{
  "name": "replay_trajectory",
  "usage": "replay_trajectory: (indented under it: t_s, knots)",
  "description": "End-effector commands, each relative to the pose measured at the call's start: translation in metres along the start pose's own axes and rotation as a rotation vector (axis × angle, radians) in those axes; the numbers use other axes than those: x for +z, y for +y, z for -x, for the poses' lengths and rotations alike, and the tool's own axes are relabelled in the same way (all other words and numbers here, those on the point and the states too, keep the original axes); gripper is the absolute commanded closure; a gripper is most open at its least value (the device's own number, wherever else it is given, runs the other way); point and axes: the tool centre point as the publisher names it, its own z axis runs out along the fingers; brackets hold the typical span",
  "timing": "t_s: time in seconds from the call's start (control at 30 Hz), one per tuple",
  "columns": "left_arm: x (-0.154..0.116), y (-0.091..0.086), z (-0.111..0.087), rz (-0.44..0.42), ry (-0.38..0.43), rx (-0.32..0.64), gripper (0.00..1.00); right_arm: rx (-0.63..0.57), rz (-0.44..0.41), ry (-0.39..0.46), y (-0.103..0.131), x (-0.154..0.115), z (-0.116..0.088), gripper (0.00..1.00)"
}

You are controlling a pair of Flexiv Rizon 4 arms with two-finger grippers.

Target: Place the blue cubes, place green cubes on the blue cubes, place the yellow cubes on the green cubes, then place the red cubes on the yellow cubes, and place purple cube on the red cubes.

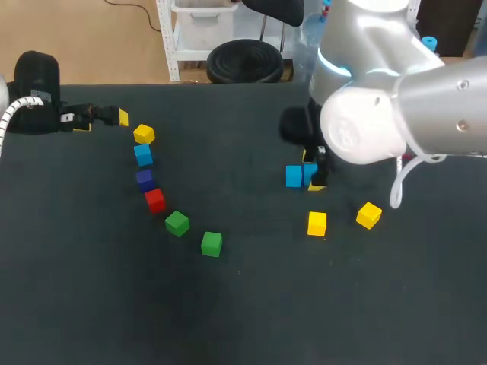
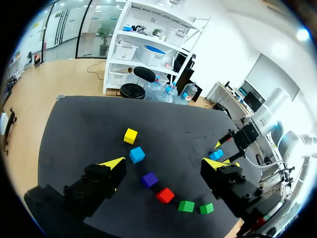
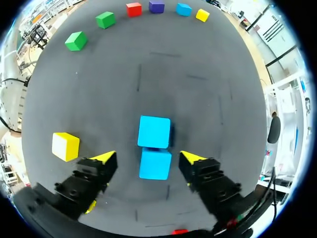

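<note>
Right end effector (image 3: 148, 157) wide open, straddling the right blue cube (image 3: 155, 166), fingers not touching it. Left blue cube (image 3: 154, 132) butts against it, mid-right of counter (image 1: 243, 304). Left end effector (image 2: 166, 163) open, empty, far left.

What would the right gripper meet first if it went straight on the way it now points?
Most likely the nearer blue cube, which lies between the open fingers of the right gripper; the second blue cube sits just beyond it. Depth is unclear, so the fingertips may straddle it and reach the table.
</note>
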Motion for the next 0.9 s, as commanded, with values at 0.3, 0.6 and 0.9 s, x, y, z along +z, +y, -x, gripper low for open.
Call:
replay_trajectory:
  t_s: [0.3,0.6,0.9]
  knots:
    - [-0.0001,-0.0003,0.0001,0.001,0.0,0.0,0.0,0.011,0.004,0.014,-0.0046,0.0033,-0.0037,0.53]
    - [-0.0001,-0.0003,0.0001,0.001,0.0,0.0,0.0,0.012,0.014,0.018,-0.0037,0.0043,-0.0044,0.61]
    - [-0.0001,-0.0003,0.0001,0.001,0.0,0.0,0.0,0.025,0.027,0.017,-0.0025,0.0047,-0.0054,0.86]
